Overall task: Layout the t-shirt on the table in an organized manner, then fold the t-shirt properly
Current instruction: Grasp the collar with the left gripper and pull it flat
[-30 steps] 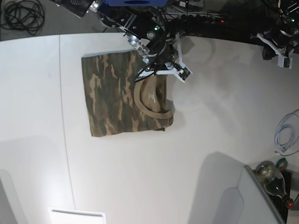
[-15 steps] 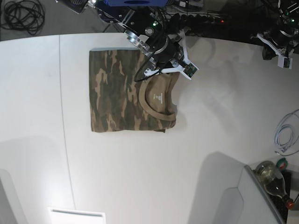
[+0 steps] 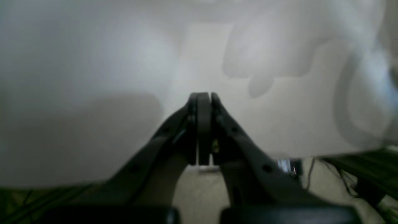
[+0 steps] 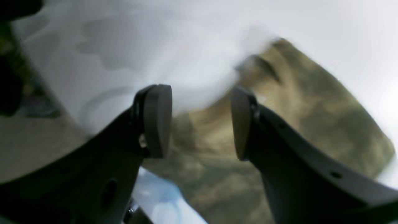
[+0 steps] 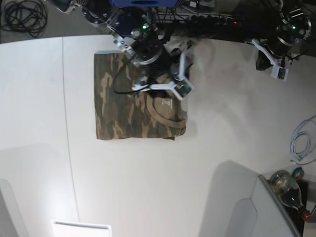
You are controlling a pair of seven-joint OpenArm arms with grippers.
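The camouflage t-shirt (image 5: 118, 103) lies folded into a rough rectangle on the white table (image 5: 197, 163), its tan collar (image 5: 165, 116) at the lower right corner. My right gripper (image 5: 150, 79) hovers over the shirt's upper right part. In the right wrist view it (image 4: 199, 124) is open, with blurred shirt cloth (image 4: 326, 124) below and nothing between its fingers. My left gripper (image 5: 264, 59) stays at the table's far right edge, away from the shirt. The left wrist view shows it (image 3: 202, 99) shut and empty above bare table (image 3: 93, 62).
A thin seam line (image 5: 69, 138) runs down the table left of the shirt. A white cable (image 5: 301, 143) and a bottle (image 5: 289, 190) lie at the right edge. A grey panel (image 5: 247, 207) stands at the bottom right, and black cables (image 5: 24, 15) lie beyond the far left edge.
My right gripper has opened and let go of the shirt, then shifted left over it. The shirt now lies flat and squared. The left arm has moved slightly left.
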